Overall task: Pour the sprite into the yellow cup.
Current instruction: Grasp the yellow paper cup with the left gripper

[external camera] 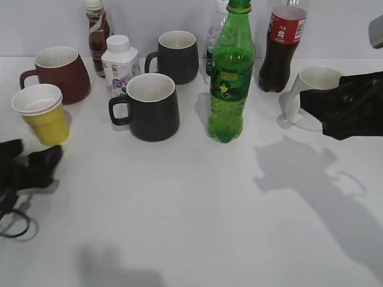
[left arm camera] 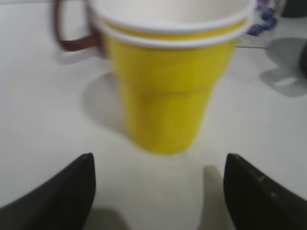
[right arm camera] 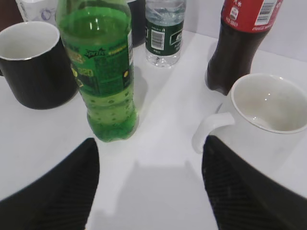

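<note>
Translucent green plastic with a glossy printed label forms the sprite (right arm camera: 103, 72), standing ahead and left of the right gripper (right arm camera: 149, 184), whose fingers (right arm camera: 240, 187) show a matt black, finely ribbed texture. Directly ahead of the left gripper (left arm camera: 158, 189), the yellow cup (left arm camera: 168, 81) appears as smooth matt paper with a white rolled rim. The white mug (right arm camera: 261, 117) ahead and right of the right gripper looks like glazed ceramic on a smooth, matt white table (right arm camera: 158, 143).

The table is holding five bottles: one green bottle (external camera: 230, 78), one cola bottle (external camera: 282, 48), one water bottle (external camera: 214, 36), one brown bottle (external camera: 97, 33), one white bottle (external camera: 118, 64). Four mugs are standing: two black (external camera: 151, 107) (external camera: 176, 57), one brown-red (external camera: 58, 75), one white (external camera: 311, 95). One yellow cup (external camera: 42, 113).
</note>
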`<act>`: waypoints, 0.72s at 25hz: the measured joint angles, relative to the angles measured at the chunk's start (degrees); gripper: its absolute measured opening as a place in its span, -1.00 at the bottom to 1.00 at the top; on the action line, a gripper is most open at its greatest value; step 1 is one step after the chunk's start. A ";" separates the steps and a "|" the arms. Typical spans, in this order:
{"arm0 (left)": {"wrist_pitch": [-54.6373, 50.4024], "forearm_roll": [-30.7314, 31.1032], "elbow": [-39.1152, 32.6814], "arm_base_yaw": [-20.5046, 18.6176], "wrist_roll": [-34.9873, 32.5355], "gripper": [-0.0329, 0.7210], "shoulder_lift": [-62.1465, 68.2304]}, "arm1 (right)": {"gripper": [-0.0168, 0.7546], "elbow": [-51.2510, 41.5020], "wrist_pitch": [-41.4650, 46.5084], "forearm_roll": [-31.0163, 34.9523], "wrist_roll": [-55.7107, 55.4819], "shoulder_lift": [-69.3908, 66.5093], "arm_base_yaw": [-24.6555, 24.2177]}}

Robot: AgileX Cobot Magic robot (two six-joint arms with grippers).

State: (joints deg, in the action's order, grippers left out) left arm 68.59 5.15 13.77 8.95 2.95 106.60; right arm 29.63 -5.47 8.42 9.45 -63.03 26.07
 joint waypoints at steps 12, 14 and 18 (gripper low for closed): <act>-3.60 2.01 14.64 0.00 -0.44 0.73 2.62 | 0.34 0.00 -0.41 0.00 0.00 0.00 0.00; -6.07 2.38 16.72 0.00 -0.47 0.71 2.83 | 0.34 0.00 -0.41 0.00 0.00 0.00 0.00; -6.88 2.15 19.99 -0.05 -0.47 0.64 5.38 | 0.35 0.00 -0.42 0.00 -0.04 0.00 0.00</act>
State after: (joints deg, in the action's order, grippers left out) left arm 61.71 7.31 33.76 8.90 2.49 111.98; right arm 29.63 -5.90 8.42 9.41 -63.03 26.07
